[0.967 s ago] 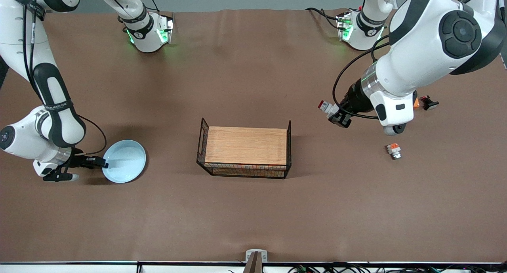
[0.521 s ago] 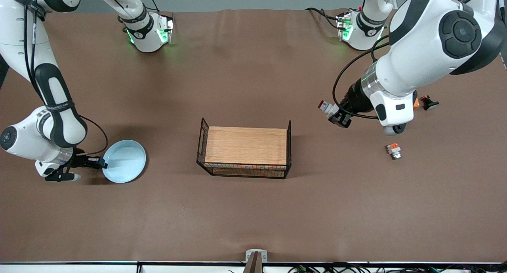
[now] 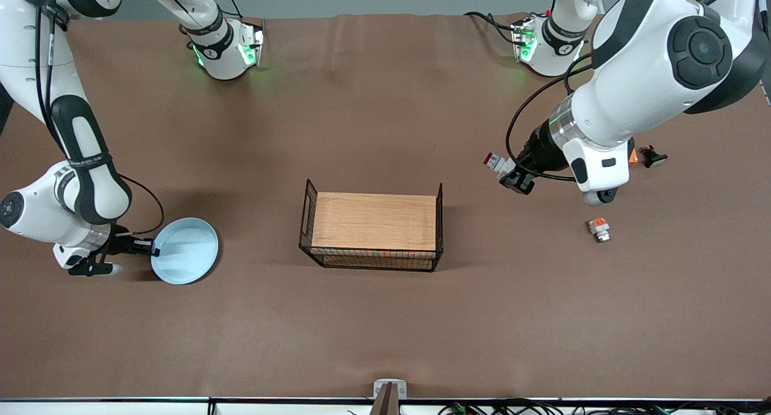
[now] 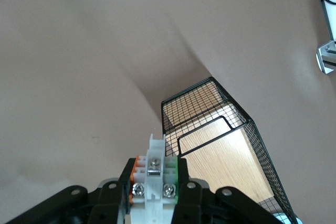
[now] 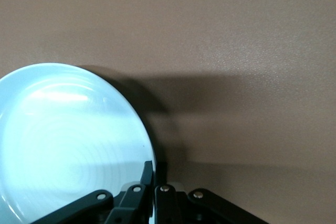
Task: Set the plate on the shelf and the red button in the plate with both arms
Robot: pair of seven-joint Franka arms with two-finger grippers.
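Observation:
The pale blue plate is at the right arm's end of the table; it also fills part of the right wrist view. My right gripper is shut on its rim, one finger inside and one outside. My left gripper is shut on the red button and holds it in the air over bare table between the rack and the left arm's end. In the left wrist view the button's whitish body, with a green side and screws, sits between the black fingers.
The wooden-topped wire rack stands mid-table; it also shows in the left wrist view. A similar small piece with an orange-red block lies near the left arm's end. A small black part and an orange box lie beside the left arm.
The plate, held by my right gripper, has shifted slightly toward the front camera and the right arm's end. The left arm has not moved.

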